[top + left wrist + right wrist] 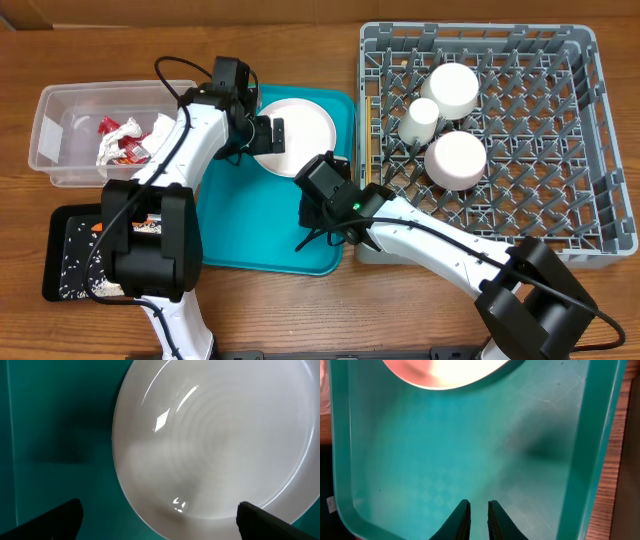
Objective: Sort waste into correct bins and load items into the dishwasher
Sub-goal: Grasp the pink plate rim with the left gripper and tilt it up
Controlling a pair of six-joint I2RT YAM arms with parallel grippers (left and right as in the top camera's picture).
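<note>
A wide white plate (pixel 300 125) lies at the back of the teal tray (pixel 250 240). My left gripper (pixel 268 135) hovers wide open at the plate's left rim. In the left wrist view (pixel 160 522) one finger stands over the tray and the other over the plate (pixel 215 435), neither touching. My right gripper (pixel 312 200) hangs over the tray's bare middle. Its tips (pixel 477 506) stand a narrow gap apart with nothing between them, and the plate (pixel 445 372) lies ahead. Two white bowls (pixel 455 158) and a cup (pixel 419 118) stand in the grey dish rack (pixel 560 215).
A clear tub (pixel 55 130) at the left holds a red wrapper (pixel 125 148) and white napkins (pixel 160 130). A black tray (pixel 60 260) at the front left carries pale crumbs and a small orange piece (pixel 97 228). My left arm reaches over it.
</note>
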